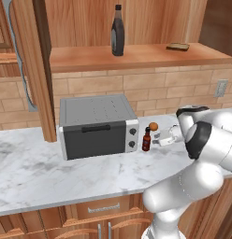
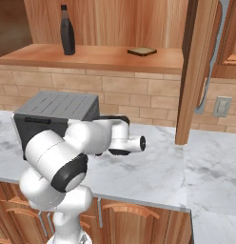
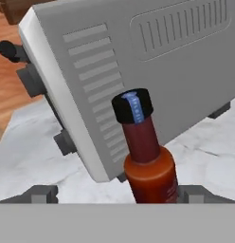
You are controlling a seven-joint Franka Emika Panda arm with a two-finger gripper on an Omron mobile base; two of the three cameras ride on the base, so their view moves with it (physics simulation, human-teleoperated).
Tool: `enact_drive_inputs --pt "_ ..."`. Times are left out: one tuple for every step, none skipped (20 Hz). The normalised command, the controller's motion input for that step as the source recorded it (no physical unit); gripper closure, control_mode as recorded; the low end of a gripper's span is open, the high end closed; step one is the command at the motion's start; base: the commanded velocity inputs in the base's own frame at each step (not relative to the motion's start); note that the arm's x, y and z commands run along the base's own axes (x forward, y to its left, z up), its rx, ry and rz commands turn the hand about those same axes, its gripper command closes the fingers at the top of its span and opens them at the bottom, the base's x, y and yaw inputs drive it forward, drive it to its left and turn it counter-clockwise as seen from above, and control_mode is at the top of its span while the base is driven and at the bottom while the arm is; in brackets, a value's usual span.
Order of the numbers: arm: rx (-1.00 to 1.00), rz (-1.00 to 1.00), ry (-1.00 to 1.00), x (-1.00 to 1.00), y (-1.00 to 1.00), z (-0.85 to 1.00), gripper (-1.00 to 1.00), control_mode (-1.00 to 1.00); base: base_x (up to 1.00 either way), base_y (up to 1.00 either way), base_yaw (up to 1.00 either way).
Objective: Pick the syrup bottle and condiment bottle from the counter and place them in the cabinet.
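Observation:
The syrup bottle (image 1: 117,32) (image 2: 67,32), dark with a long neck, stands upright on the wooden shelf of the cabinet (image 1: 150,57) (image 2: 105,56). The condiment bottle (image 1: 146,140) (image 3: 149,156), small, dark red and black-capped, stands on the marble counter (image 1: 66,172) just right of the toaster oven's front corner. My gripper (image 1: 156,139) (image 3: 118,193) reaches in level from the right and is open. In the hand view the bottle's body stands between the two fingertips (image 3: 41,193), nearer the right one, and neither is pressed against it.
A grey toaster oven (image 1: 97,125) (image 2: 55,110) (image 3: 138,57) sits directly behind and beside the red bottle. A small orange ball (image 1: 153,126) lies just behind the bottle. A flat brown item (image 1: 177,46) (image 2: 142,51) rests on the shelf. A wooden post (image 1: 40,70) stands left of the oven.

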Motion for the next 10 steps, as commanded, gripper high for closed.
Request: enact_drive_inputs --pt "0.18 0.00 0.00 0.00 -0.11 0.01 -1.00 -1.00 0.00 0.00 0.00" --pt "0.18 0.00 0.00 0.00 -0.14 0.03 -1.00 -1.00 0.00 0.00 0.00" --pt "0.19 0.00 0.00 -0.01 -0.14 0.00 -1.00 -1.00 0.00 0.00 0.00" --pt "0.19 0.00 0.00 0.00 -0.14 0.00 -1.00 -1.00 0.00 0.00 0.00" --pt "0.14 0.01 0.00 0.00 -0.05 0.00 -1.00 -1.00 0.00 0.00 0.00" --pt "0.08 0.00 0.00 0.00 0.00 0.00 -1.00 -1.00 0.00 0.00 0.00" --pt "0.02 0.00 0.00 0.00 0.00 0.00 -1.00 -1.00 0.00 0.00 0.00" --pt "0.00 0.00 0.00 0.00 0.00 0.00 -1.00 -1.00 0.00 0.00 0.00" --pt "0.00 0.00 0.00 0.00 0.00 0.00 -1.00 -1.00 0.00 0.00 0.00" --pt "0.03 0.00 0.00 0.00 0.00 0.00 -1.00 -1.00 0.00 0.00 0.00"
